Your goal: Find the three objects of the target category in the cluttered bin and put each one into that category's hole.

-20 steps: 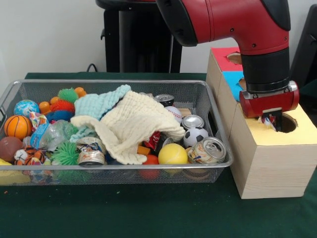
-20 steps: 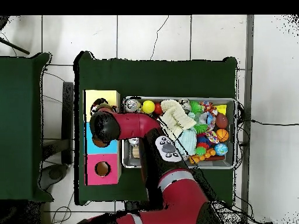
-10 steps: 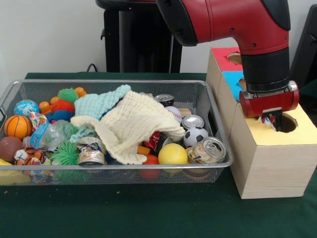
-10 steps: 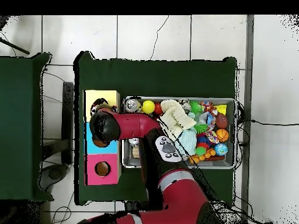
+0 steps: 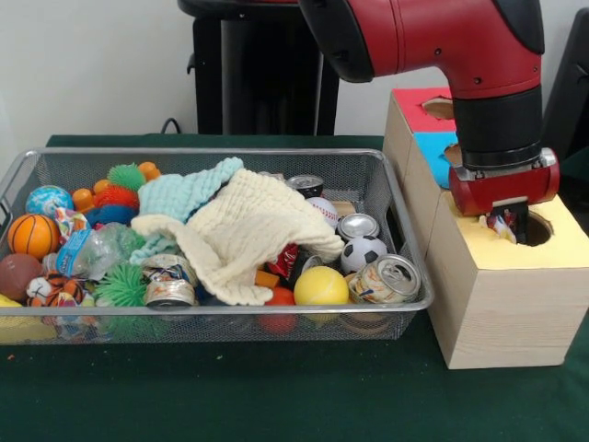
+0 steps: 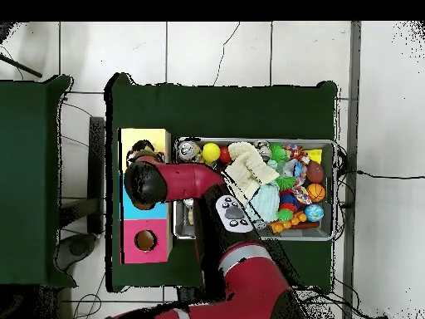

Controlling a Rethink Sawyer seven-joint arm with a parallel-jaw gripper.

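My gripper [image 5: 504, 226] hangs at the round hole [image 5: 536, 228] in the yellow top of the wooden sorting box [image 5: 497, 304]. It is shut on a small crinkled colourful wrapper [image 5: 498, 224] that shows between its tips at the hole's edge. From overhead the arm's wrist [image 6: 143, 183] covers the gripper, over the yellow section [image 6: 145, 139]. The wire bin [image 5: 184, 153] to the left holds balls, cans and cloths.
A cream cloth [image 5: 248, 230] and a mint cloth [image 5: 184, 191] lie over the bin's middle. Cans [image 5: 386, 279] and a yellow ball [image 5: 321, 286] sit at its near right corner. Blue [image 5: 433, 147] and pink [image 5: 414, 109] box sections lie behind the yellow one.
The arm has shifted slightly to the right in the front view. The wrapper stays in the gripper at the yellow hole. The bin's contents have not moved.
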